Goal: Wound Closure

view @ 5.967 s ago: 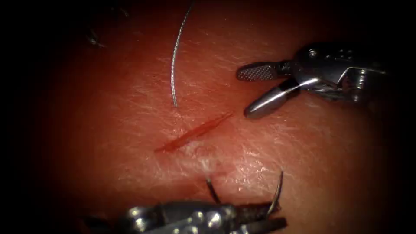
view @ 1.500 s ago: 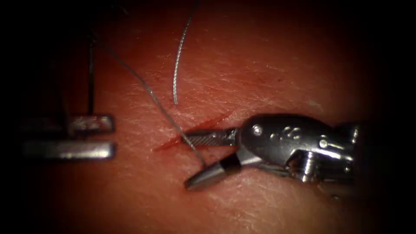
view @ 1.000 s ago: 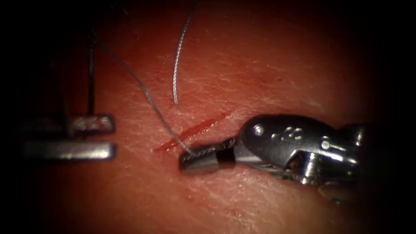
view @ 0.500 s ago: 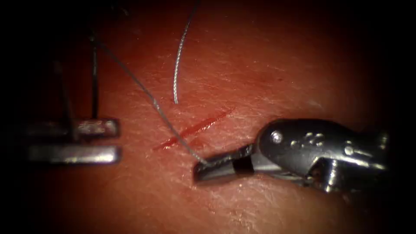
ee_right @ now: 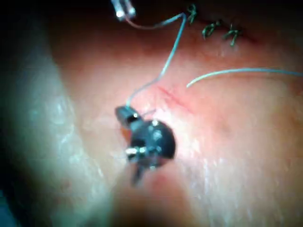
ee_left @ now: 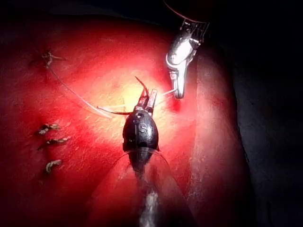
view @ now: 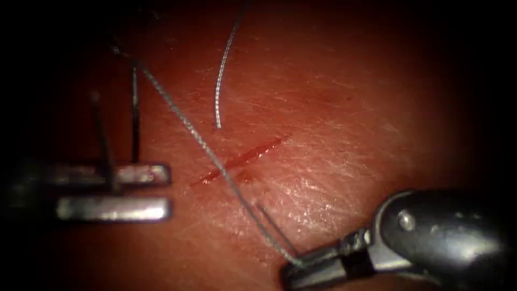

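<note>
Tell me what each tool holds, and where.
Right tool grips the thread right of the cut. Left tool holds the needle by its body, off the tissue.

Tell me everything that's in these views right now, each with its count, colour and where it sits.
Pork belly tissue: one, red, beneath everything.
Short slanted cut: one, darker red, mid-tissue.
Curved metal needle: one, dark, held by the left tool, not in the tissue; where along its curve is unclear.
Long braided thread: one, grey, stretched straight across the cut to the right tool.
Loose thread end: one, pale grey, lying above the cut.
Finished stitches: about four, pale, away from the cut.
Left tool: one, silver, left of the cut, holding the needle.
Right tool: one, silver, lower right of the cut, shut on the thread.
</note>
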You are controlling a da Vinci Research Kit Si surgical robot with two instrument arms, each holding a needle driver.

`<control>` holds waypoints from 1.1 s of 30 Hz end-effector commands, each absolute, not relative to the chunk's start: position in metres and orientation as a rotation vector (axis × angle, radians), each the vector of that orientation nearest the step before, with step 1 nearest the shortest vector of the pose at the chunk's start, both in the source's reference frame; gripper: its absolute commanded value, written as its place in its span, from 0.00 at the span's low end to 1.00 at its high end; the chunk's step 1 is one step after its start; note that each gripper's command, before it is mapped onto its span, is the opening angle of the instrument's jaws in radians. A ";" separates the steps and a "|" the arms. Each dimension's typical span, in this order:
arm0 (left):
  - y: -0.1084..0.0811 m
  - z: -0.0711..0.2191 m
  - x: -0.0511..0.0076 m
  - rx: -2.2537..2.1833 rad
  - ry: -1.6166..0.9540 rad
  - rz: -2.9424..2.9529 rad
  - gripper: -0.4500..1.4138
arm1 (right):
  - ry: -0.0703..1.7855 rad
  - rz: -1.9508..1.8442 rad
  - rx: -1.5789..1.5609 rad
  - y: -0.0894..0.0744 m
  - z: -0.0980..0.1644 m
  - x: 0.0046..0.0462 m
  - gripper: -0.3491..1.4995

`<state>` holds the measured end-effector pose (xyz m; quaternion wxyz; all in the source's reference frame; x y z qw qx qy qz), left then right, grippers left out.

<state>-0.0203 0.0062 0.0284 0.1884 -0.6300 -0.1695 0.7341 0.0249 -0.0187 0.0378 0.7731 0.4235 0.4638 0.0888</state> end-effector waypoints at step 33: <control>0.007 0.031 -0.0144 -1.738 -0.420 2.074 0.00 | 1.177 0.333 0.589 -0.016 0.039 0.0250 0.90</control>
